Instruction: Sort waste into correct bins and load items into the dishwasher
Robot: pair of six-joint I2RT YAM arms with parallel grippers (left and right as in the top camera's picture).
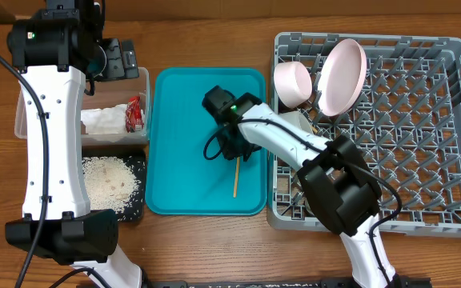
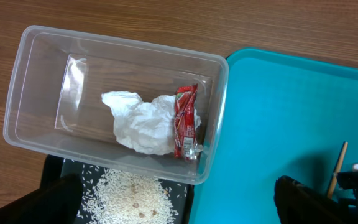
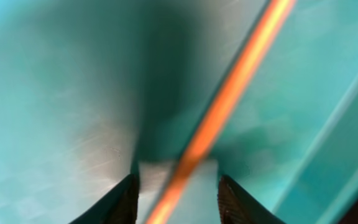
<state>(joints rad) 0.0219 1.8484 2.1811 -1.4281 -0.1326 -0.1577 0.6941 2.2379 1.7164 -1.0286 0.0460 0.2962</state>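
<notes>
the waste looks sorted - the napkin (image 2: 138, 121) and the red wrapper (image 2: 185, 121) lie in the clear tub (image 2: 30, 93), and the rice (image 1: 110, 178) is on the black tray (image 1: 138, 210) at 8 o'clock of the teal tray (image 1: 174, 160). the plate (image 1: 342, 76) and a pale pink bowl (image 1: 292, 82) stand in the dish rack (image 1: 422, 144) at 3 o'clock. the step in hand seems to be loading a chopstick (image 1: 235, 178), which lies on the teal tray, toward 5 o'clock from its middle. the right end effector (image 3: 176, 190) is low over it, about half open, with the stick between its fingers (image 3: 120, 202) and a gap on each side - not gripped yet. next it probably must close on the thin stick, lift it and carry it to the rack. the left end effector (image 1: 121, 58) hangs wide open and empty over the tub.
</notes>
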